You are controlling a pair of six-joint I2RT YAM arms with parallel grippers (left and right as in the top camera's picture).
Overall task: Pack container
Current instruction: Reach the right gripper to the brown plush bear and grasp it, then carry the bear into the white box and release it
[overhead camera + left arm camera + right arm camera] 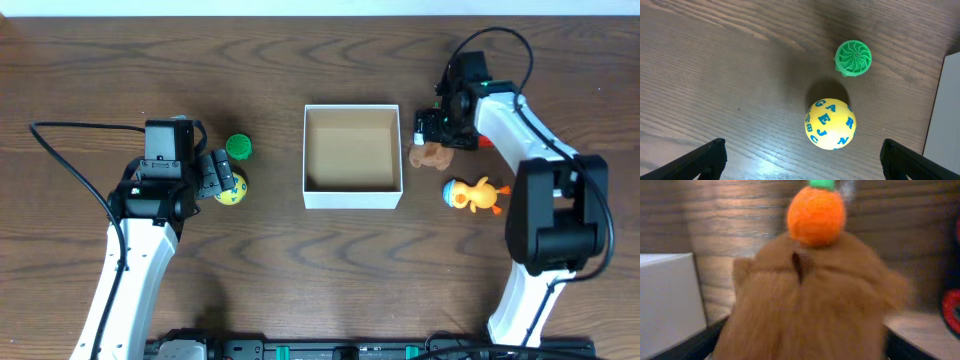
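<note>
The container (352, 198) is a square white box with a tan inside, empty, at the table's middle. A yellow ball with blue letters (231, 190) (830, 124) and a green ribbed top (238, 147) (853, 58) lie to its left. My left gripper (220, 172) (800, 162) is open just left of the ball, not touching it. A brown plush with an orange pompom (430, 155) (810, 300) lies by the box's right wall. My right gripper (438, 132) (805, 352) is open, its fingers on either side of the plush.
A yellow and orange duck toy (471, 194) lies right of the box, near the right arm. A small red object (487, 141) (952, 312) sits behind the right gripper. The box's white wall (667, 300) is close on the plush's left.
</note>
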